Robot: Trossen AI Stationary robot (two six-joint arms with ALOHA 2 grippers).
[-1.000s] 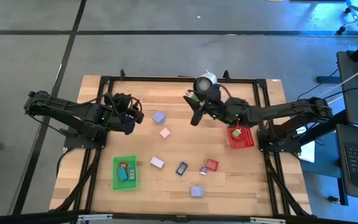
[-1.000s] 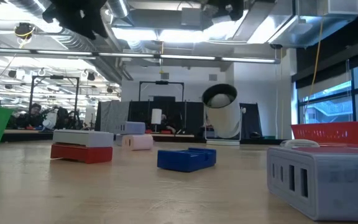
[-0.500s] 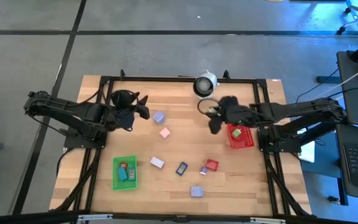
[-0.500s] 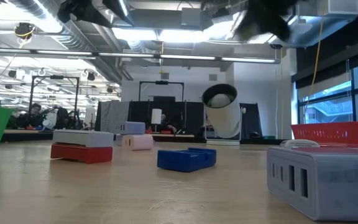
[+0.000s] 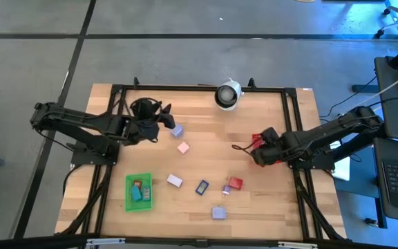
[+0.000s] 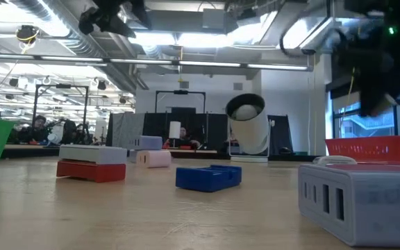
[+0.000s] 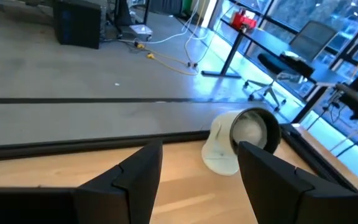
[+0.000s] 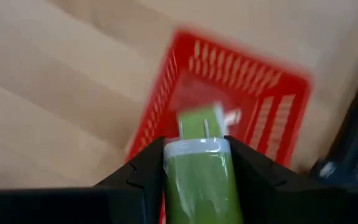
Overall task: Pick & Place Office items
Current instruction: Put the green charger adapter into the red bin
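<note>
Overhead, the right claw pinched a light green blocky plug-shaped piece above the red mesh plastic bin at the wooden bench's three o'clock side. The left claw hovered spread at ten o'clock.

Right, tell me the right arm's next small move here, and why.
Probably lower a little and open the fingers. The right gripper is shut on a light green piece and hangs above the red bin, which fills the wrist view just ahead of it. In the high view the gripper sits over the bin's place at the table's right side.
</note>
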